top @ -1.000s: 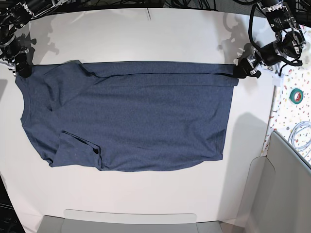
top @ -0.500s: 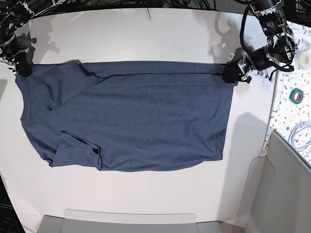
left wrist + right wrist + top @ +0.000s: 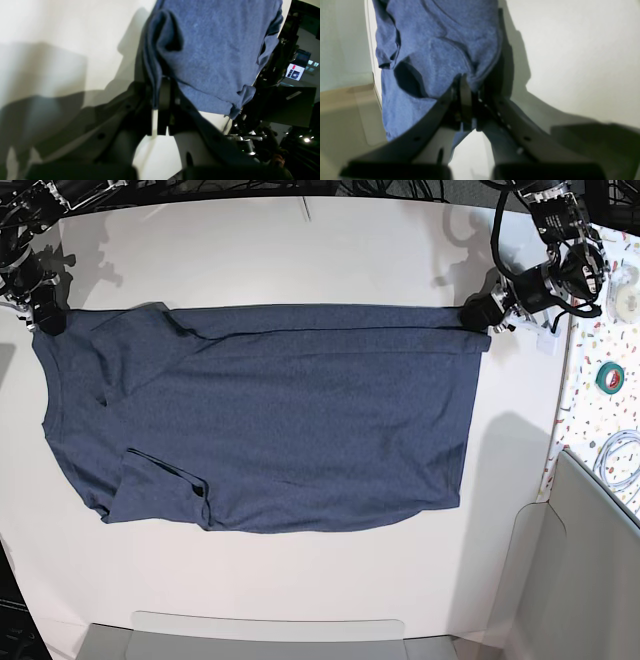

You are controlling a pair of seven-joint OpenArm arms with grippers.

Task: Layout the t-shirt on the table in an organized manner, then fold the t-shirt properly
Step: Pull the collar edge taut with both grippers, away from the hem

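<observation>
Lying flat, plain side up, the navy t-shirt (image 3: 265, 415) spreads across the white tabletop (image 3: 300, 255), far corners pinched by both grippers' closed fingers, left (image 3: 478, 314) and right (image 3: 47, 320).

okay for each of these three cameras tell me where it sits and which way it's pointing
Base: overhead, looking straight down on the table and spread t-shirt; both arms at the far corners.
Left wrist: on the left arm, looking along the left tool, shut on the shirt's edge.
Right wrist: likewise along the right tool, shut on fabric.
Shared: all show the shirt and table.
</observation>
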